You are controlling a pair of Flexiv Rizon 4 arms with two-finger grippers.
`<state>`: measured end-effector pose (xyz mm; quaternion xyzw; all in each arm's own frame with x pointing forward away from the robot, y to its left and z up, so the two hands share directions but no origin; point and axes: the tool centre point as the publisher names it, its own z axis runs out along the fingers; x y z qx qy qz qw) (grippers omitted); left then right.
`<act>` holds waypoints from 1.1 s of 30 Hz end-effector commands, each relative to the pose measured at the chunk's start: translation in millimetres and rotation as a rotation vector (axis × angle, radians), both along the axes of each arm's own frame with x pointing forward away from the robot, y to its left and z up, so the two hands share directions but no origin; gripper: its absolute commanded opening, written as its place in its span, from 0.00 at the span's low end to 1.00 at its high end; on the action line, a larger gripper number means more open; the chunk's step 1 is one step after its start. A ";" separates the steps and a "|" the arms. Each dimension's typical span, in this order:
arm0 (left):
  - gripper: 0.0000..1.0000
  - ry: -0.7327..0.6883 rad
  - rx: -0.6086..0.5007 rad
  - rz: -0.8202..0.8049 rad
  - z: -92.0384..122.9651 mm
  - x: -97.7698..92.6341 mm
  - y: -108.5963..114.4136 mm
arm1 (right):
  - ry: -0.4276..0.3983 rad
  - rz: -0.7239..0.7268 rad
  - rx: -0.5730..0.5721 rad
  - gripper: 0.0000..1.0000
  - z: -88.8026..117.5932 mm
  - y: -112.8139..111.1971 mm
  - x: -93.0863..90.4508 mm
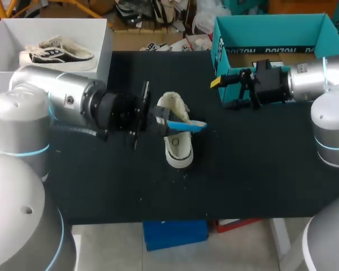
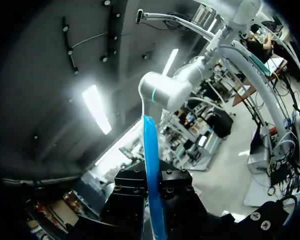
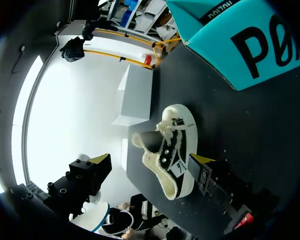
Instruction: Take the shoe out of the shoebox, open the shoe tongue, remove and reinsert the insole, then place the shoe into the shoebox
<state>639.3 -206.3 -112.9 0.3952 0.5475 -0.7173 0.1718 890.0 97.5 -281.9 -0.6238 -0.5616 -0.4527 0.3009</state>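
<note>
The left fingers (image 1: pixel 161 115) (image 2: pixel 131 198) are closed narrow on the blue insole (image 1: pixel 188 125) (image 2: pixel 150 160), which sticks out from between them as a thin strip. The white shoe (image 1: pixel 178 148) (image 3: pixel 174 150) sits on the black tabletop (image 1: pixel 248 169) well below them, its opening under the insole. The right fingers (image 1: pixel 216 82) (image 3: pixel 202 161) are spread wide and grip nothing; the shoe lies ahead of them, apart from both tips. The teal shoebox (image 1: pixel 223 39) (image 3: pixel 240 45) stands close beside the right fingers. Behind the left fingers, well apart, a white box (image 1: pixel 103 42) (image 3: pixel 136 95) holds another shoe (image 1: pixel 56 52).
</note>
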 end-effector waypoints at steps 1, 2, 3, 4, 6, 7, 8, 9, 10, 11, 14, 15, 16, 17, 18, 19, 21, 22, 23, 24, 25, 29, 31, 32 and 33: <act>0.00 -0.207 0.082 0.136 -12.7 -12.2 10.8 | -0.001 -0.002 0.001 1.00 -0.8 1.3 0.3; 0.00 -0.207 0.082 0.136 -12.7 -12.2 10.8 | -0.001 -0.002 0.001 1.00 -0.8 1.3 0.3; 0.00 -0.207 0.082 0.136 -12.7 -12.2 10.8 | -0.001 -0.002 0.001 1.00 -0.8 1.3 0.3; 0.00 -0.207 0.082 0.136 -12.7 -12.2 10.8 | -0.001 -0.002 0.001 1.00 -0.8 1.3 0.3; 0.00 -0.207 0.082 0.136 -12.7 -12.2 10.8 | -0.001 -0.002 0.001 1.00 -0.8 1.3 0.3; 0.00 -0.207 0.082 0.136 -12.7 -12.2 10.8 | -0.001 -0.002 0.001 1.00 -0.8 1.3 0.3; 0.00 -0.207 0.082 0.136 -12.7 -12.2 10.8 | -0.001 -0.002 0.001 1.00 -0.8 1.3 0.3; 0.00 -0.207 0.082 0.136 -12.7 -12.2 10.8 | -0.001 -0.002 0.001 1.00 -0.8 1.3 0.3; 0.00 -0.207 0.082 0.136 -12.7 -12.2 10.8 | -0.001 -0.002 0.001 1.00 -0.8 1.3 0.3; 0.00 -0.207 0.082 0.136 -12.7 -12.2 10.8 | -0.001 -0.002 0.001 1.00 -0.8 1.3 0.3; 0.00 -0.464 -0.015 0.109 16.5 -27.8 4.2 | -0.001 -0.002 0.001 1.00 -0.8 1.3 0.3; 0.00 -0.557 -0.043 0.079 22.0 -39.6 1.4 | -0.001 -0.002 0.001 1.00 -0.8 1.3 0.3; 0.00 -0.664 -0.018 0.046 23.0 -50.7 -0.8 | -0.001 -0.002 0.001 1.00 -0.8 1.3 0.3; 0.00 -0.720 -0.042 0.028 20.4 -60.5 -1.3 | -0.001 -0.002 0.001 1.00 -0.8 1.3 0.3; 0.00 -0.755 -0.101 0.023 17.3 -67.8 0.3 | -0.001 -0.002 0.001 1.00 -0.8 1.3 0.3; 0.00 -0.794 -0.054 0.012 10.4 -72.2 1.0 | -0.001 -0.002 0.001 1.00 -0.8 1.3 0.3; 0.00 -0.819 -0.103 0.005 0.0 -77.6 3.8 | -0.001 -0.002 0.001 1.00 -0.8 1.3 0.3; 0.00 -0.838 -0.048 0.013 -10.7 -79.8 6.3 | -0.001 -0.002 0.001 1.00 -0.8 1.3 0.3; 0.00 -0.840 -0.075 0.015 -16.5 -81.6 8.5 | -0.001 -0.002 0.001 1.00 -0.8 1.3 0.3; 0.00 -0.838 -0.065 0.022 -22.3 -82.7 10.6 | -0.001 -0.002 0.001 1.00 -0.8 1.3 0.3; 0.00 -0.861 -0.043 0.017 -27.3 -83.4 11.8 | -0.001 -0.002 0.001 1.00 -0.8 1.3 0.3; 0.00 -0.893 -0.072 0.024 -46.7 -85.8 18.5 | -0.001 -0.002 0.001 1.00 -0.8 1.3 0.3; 0.00 -0.925 -0.074 0.017 -59.0 -84.4 20.8 | -0.001 -0.002 0.001 1.00 -0.8 1.3 0.3; 0.00 -0.923 -0.074 0.020 -65.0 -82.5 22.7 | -0.001 -0.002 0.001 1.00 -0.8 1.3 0.3; 0.00 -0.933 -0.070 0.011 -71.0 -81.0 23.3 | -0.001 -0.002 0.001 1.00 -0.8 1.3 0.3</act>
